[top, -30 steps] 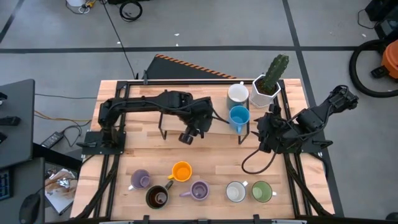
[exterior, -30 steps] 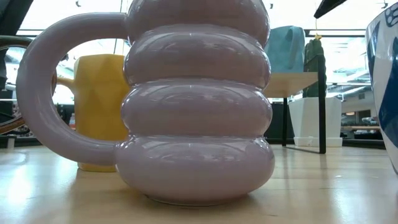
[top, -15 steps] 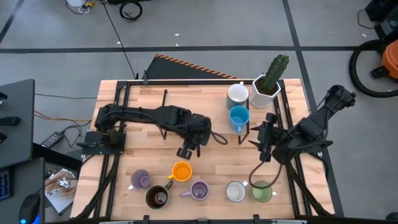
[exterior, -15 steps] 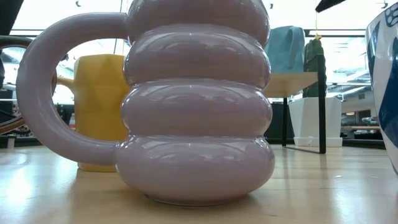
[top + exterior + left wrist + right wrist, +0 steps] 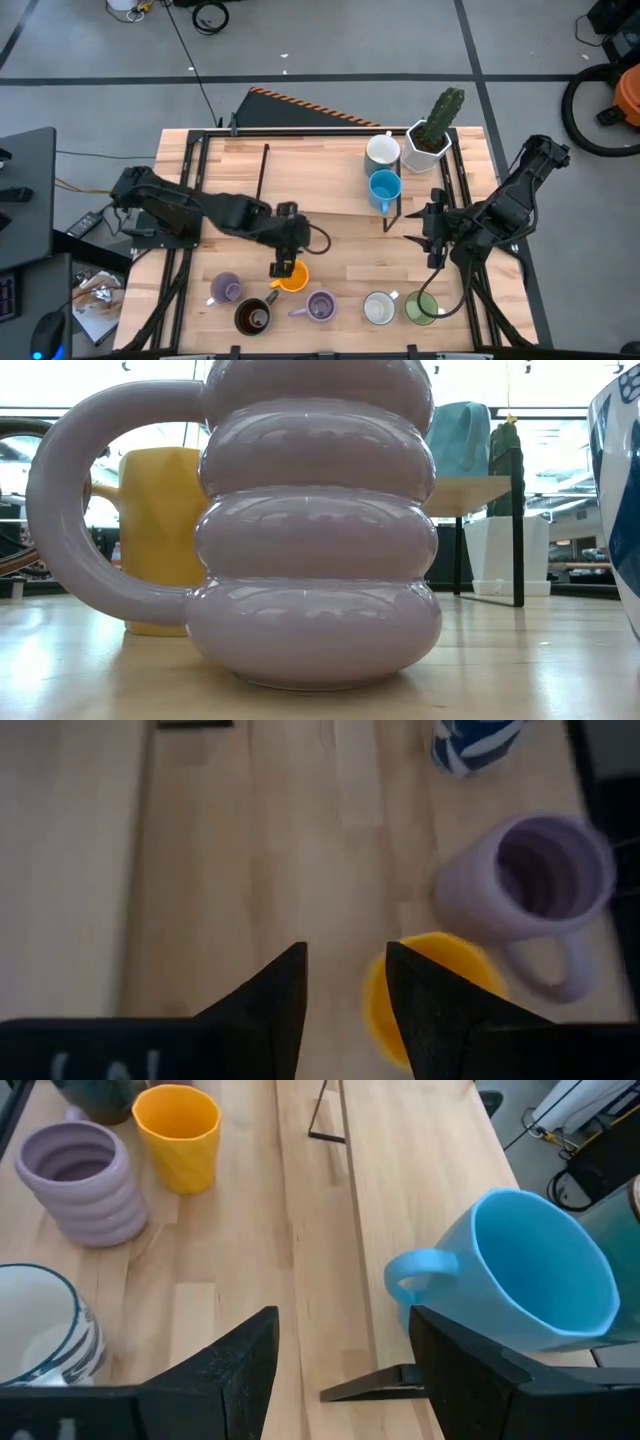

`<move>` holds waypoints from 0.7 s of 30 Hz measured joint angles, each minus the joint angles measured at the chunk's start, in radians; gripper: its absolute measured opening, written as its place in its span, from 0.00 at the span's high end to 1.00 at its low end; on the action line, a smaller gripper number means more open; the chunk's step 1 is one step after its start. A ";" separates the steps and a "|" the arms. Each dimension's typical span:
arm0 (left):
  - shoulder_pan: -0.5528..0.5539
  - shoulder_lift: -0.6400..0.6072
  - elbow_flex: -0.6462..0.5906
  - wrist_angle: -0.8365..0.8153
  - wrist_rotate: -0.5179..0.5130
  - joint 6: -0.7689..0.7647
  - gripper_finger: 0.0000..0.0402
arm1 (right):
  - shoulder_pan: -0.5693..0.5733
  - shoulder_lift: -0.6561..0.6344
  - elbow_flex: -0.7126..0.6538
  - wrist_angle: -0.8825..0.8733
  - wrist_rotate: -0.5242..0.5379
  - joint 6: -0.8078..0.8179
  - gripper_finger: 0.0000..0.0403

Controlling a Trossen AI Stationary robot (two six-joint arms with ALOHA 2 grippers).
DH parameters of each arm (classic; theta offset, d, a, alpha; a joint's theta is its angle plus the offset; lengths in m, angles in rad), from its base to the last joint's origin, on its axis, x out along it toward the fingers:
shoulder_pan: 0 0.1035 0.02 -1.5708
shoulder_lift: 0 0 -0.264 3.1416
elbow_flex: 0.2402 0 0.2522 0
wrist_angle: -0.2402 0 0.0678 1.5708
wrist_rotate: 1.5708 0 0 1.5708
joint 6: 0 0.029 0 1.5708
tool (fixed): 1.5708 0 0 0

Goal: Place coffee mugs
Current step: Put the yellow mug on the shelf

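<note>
From my left wrist, my own fingers hide part of the blurred orange mug. In the low view, the ribbed lavender mug is cut off at the top, and 1 white-and-blue mug at the right edge.

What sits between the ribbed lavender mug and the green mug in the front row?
From above, a white mug stands between the ribbed lavender mug and green mug.

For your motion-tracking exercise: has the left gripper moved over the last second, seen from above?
Yes. The left gripper has moved away from the blue mug on the rack, toward the near edge, and now sits open by the orange mug.
</note>
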State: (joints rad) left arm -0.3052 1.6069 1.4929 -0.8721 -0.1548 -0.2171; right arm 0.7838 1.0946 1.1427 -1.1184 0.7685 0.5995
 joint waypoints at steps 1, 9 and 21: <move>-0.013 -0.003 -0.009 -0.007 -0.008 -0.060 0.64 | 0.004 0.000 0.000 0.001 0.000 0.000 0.43; -0.068 0.011 -0.127 -0.033 0.002 -0.400 0.64 | 0.029 0.000 0.000 0.037 0.006 -0.011 0.43; -0.067 0.009 -0.298 0.135 0.081 -0.617 0.64 | 0.030 0.000 0.000 0.052 0.005 -0.027 0.43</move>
State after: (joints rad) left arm -0.3719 1.6157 1.1949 -0.7376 -0.0739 -0.8338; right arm 0.8139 1.0950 1.1427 -1.0664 0.7734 0.5724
